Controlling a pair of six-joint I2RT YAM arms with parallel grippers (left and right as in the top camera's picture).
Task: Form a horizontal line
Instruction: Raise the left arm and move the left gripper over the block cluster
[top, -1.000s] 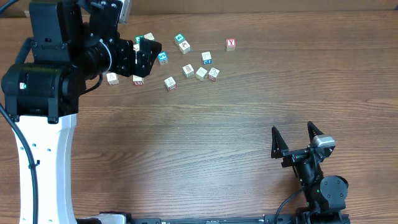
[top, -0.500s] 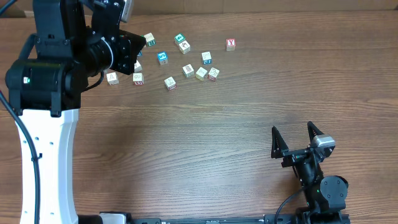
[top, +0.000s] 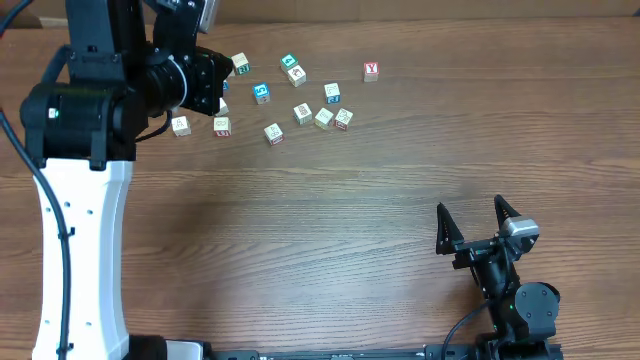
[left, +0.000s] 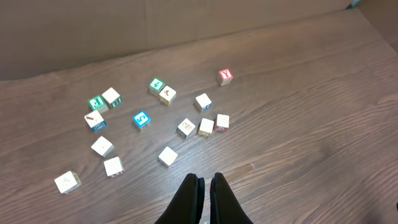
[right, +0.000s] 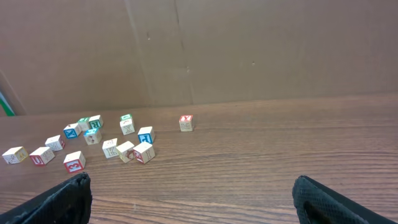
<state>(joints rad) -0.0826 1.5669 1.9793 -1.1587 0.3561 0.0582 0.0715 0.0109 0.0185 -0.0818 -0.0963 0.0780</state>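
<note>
You have no horizontal line yet: the cubes (left: 186, 127) lie scattered at the far side of the table (top: 300, 230), with the red Y cube (left: 225, 76) off alone. Your left gripper (left: 205, 179) hangs above them, pinched together on nothing, too high to touch any of the cubes. The right gripper (top: 478, 222) sits well apart, jaws spread wide.

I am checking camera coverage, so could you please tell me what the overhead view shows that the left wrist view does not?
Only the overhead view shows the right gripper, open at the near right of the table, and the left arm itself at the far left. Only the left wrist view shows the left gripper close up, its fingers shut with nothing between them. Both show the scattered letter cubes, among them the red Y cube standing apart at the right end and a blue-faced cube; no row is formed yet.
</note>
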